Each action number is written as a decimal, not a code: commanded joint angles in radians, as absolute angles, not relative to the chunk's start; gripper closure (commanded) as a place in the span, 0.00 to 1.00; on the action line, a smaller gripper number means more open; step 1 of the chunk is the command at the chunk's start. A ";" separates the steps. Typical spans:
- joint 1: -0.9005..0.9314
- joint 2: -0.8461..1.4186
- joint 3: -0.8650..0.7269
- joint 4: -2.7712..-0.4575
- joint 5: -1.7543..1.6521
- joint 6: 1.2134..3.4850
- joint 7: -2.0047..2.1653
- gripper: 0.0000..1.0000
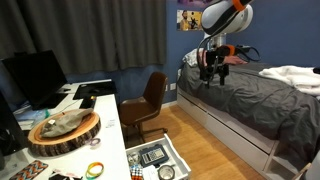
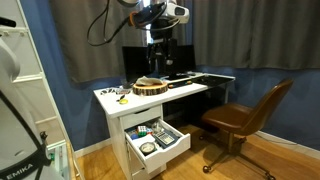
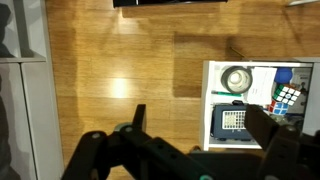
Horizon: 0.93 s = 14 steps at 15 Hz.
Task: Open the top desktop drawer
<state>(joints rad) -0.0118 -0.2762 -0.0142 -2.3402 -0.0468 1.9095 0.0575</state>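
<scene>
Where the grey bed [image 1: 245,100] fills the right half, gripper [image 1: 210,70]: upper right of the frame, pointing down and holding nothing; the fingers are too small here to tell their spread.
Top desktop drawer [image 1: 150,158]: bottom centre, standing out from the white desk [image 1: 108,120] with its inside showing; well apart from the gripper.
Brown chair [image 1: 152,93]: centre, just beside the desk edge.
Wooden slab [image 1: 62,132]: lower left, on the desk top.
Monitor [image 1: 35,75]: left, at the back of the desk.

Exterior view, gripper [image 2: 160,55]: top centre, hanging in front of the monitor [image 2: 140,60], above the desk [image 2: 115,98].
Exterior view, top desktop drawer [image 2: 172,143]: lower centre, out from the desk front, with small things lying in it.
Exterior view, brown chair [image 2: 245,118]: right of centre, on the wooden floor [image 2: 250,165].

Wrist view, gripper [image 3: 200,135]: bottom of the frame, two dark fingers [image 3: 137,118] spread wide with floor and part of the open drawer between them.
Wrist view, top desktop drawer [image 3: 208,100]: right edge, seen from above.
Wrist view, drawer contents: tape roll [image 3: 237,78] in the upper part, calculator [image 3: 232,122] below it, puzzle cube [image 3: 288,97] to the right.
</scene>
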 commanded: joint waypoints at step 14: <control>0.089 -0.331 0.118 -2.351 0.116 2.017 0.210 0.00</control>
